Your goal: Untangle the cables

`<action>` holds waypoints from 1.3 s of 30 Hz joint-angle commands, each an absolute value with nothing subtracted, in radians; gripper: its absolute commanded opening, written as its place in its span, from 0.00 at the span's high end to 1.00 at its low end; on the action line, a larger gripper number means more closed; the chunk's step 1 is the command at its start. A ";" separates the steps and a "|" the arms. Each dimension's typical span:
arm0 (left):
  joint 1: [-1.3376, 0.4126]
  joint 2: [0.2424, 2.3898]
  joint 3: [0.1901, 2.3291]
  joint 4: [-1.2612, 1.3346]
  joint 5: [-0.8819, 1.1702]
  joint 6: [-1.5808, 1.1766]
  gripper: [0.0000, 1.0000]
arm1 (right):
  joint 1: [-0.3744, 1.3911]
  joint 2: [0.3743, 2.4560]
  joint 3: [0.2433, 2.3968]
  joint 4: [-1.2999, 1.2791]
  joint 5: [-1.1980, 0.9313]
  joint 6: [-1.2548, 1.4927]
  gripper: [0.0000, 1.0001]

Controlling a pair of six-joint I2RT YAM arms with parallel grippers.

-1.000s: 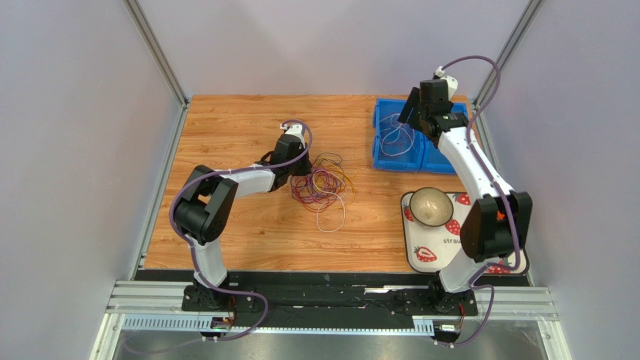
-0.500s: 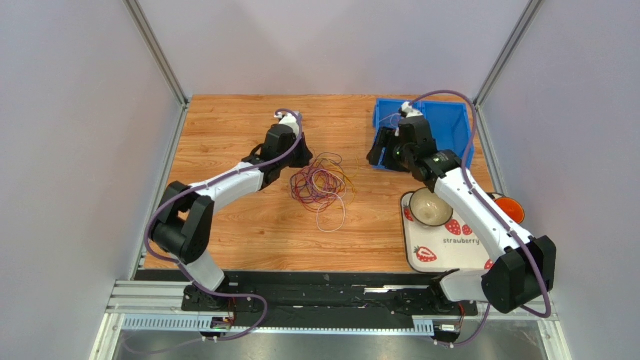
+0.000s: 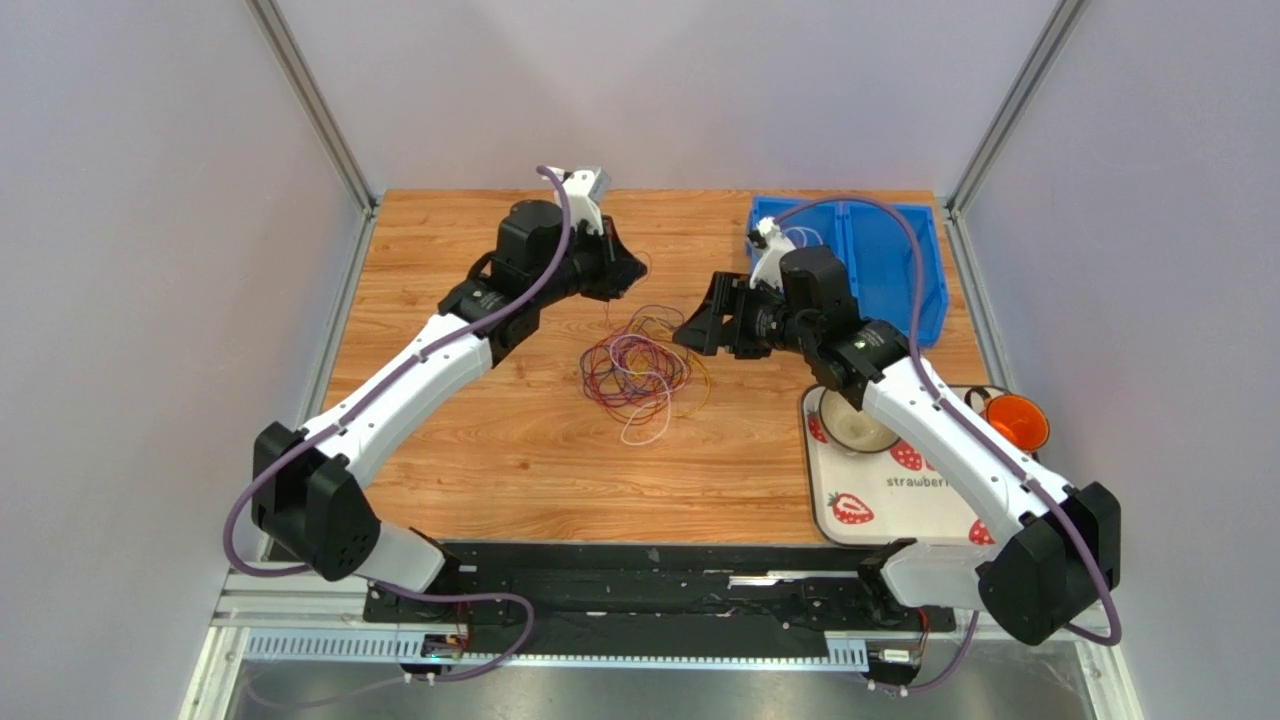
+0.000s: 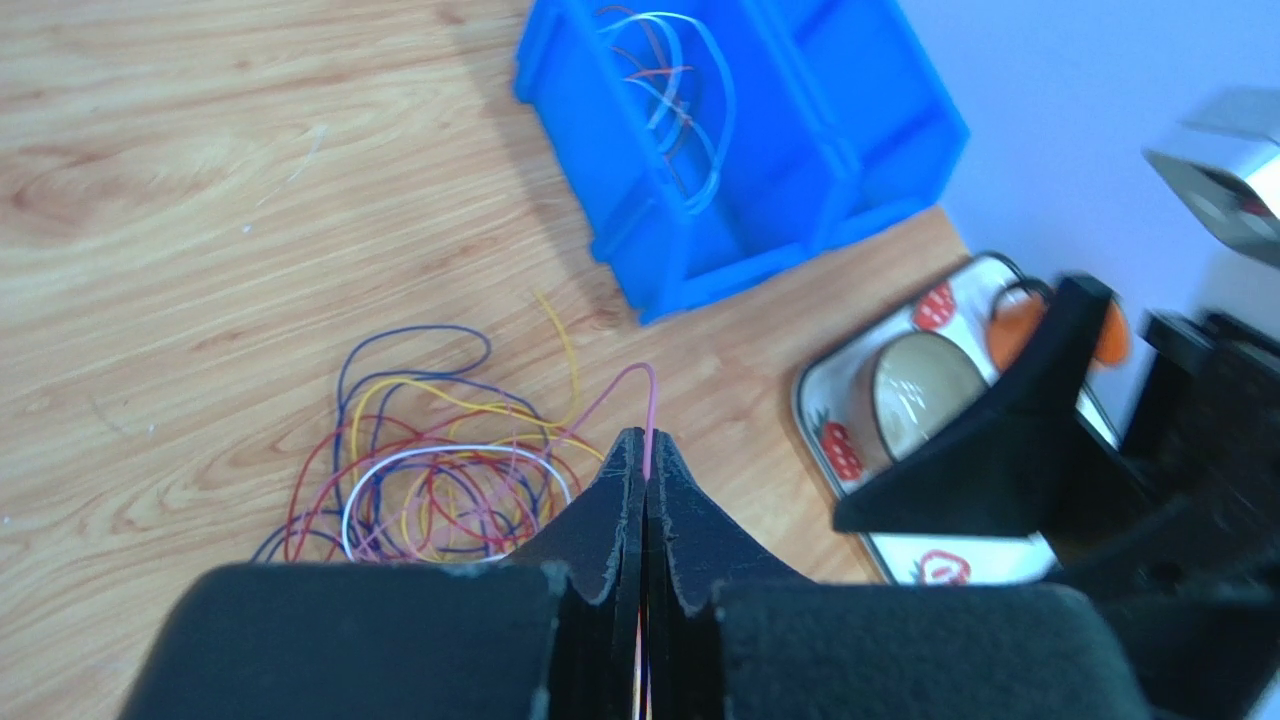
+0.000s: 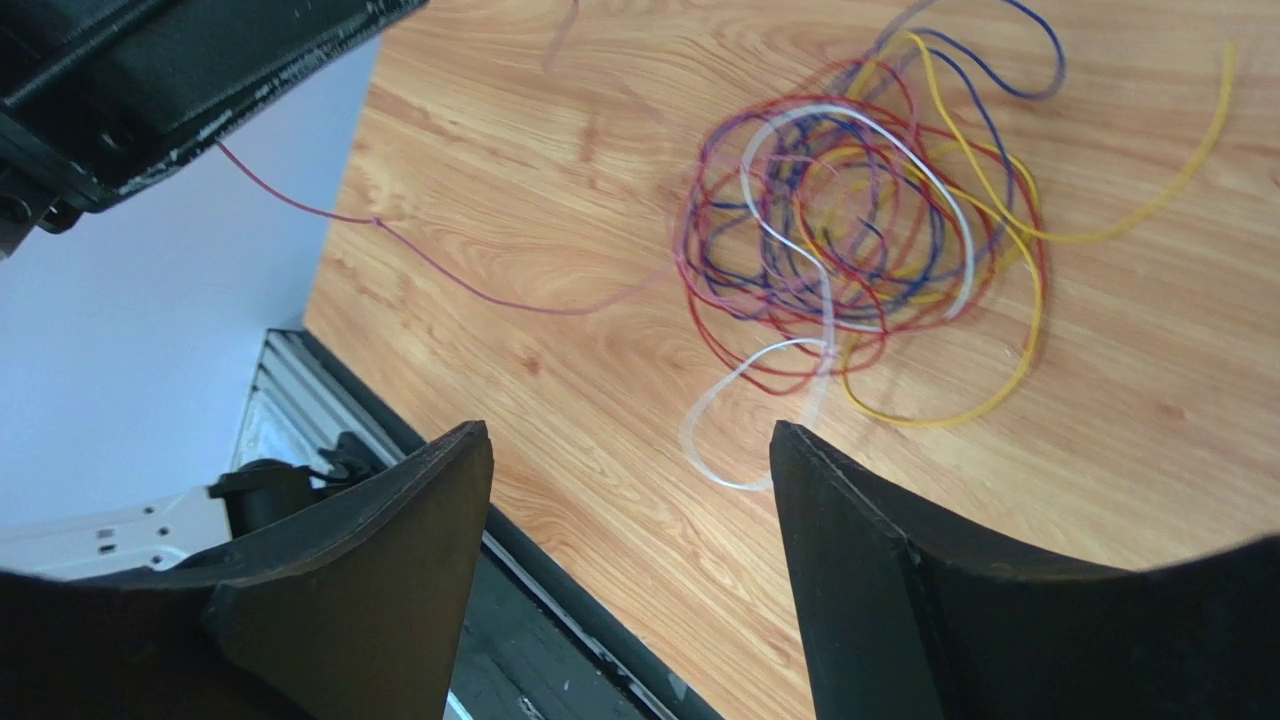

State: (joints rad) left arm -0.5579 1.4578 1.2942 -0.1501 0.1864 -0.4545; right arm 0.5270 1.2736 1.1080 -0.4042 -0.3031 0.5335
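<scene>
Both arms have shifted vs. a sec ago. L gripper [image 3: 627, 272] has pulled up and back from the cables [image 3: 643, 375] toward the far side of the table [image 3: 451, 450]. R gripper [image 3: 700, 333] has swung off the blue bin [image 3: 902, 255] and now hangs just right of the tangle.

Step in hand, as I read it: drawing one wire out of the knot. L gripper [image 4: 646, 458] has its jaws pressed together w/ no gap, pinching a pink strand [image 4: 628, 393] that leaves the tips and curves down to the cables [image 4: 436, 488]. R wrist view shows the same pink strand [image 5: 451, 278] running from top left across the wood into the cables [image 5: 857, 255]. It isn't free yet; its far end is lost in the loops. R gripper [image 5: 628, 465] is spread wide, holds nothing, touches nothing, and hovers above the wood near the tangle's edge.

Cables lie mid-table btw the two grippers: a loose knot of red, purple, yellow & white loops. A few binned wires [image 4: 676, 83] sit in the bin's left compartment, so prob. some way in w/ most still to do.

Next move prob. needs R to close on the raised strand and take it over, then L to let go. Care needed: the wire is hair-thin and could slip from the pads or snag a loop.
</scene>
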 commanded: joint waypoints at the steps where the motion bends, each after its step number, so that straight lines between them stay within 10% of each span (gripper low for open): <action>1: -0.569 1.376 1.377 -0.262 0.322 -0.387 1.00 | 0.526 1.227 1.106 -0.267 -0.411 0.523 0.27; 19: -0.578 1.287 1.390 -0.319 0.483 -0.362 1.00 | 0.532 1.321 1.246 -0.106 -0.497 0.480 0.33; 28: -0.583 1.281 1.378 -0.311 0.492 -0.368 1.00 | 0.560 1.377 1.282 -0.078 -0.511 0.480 0.63; 33: -0.583 1.273 1.355 -0.304 0.486 -0.367 1.00 | 0.563 1.374 1.282 -0.086 -0.515 0.476 0.99; 39: -0.583 1.259 1.306 -0.278 0.479 -0.367 0.99 | 0.563 1.330 1.334 -0.166 -0.462 0.437 1.00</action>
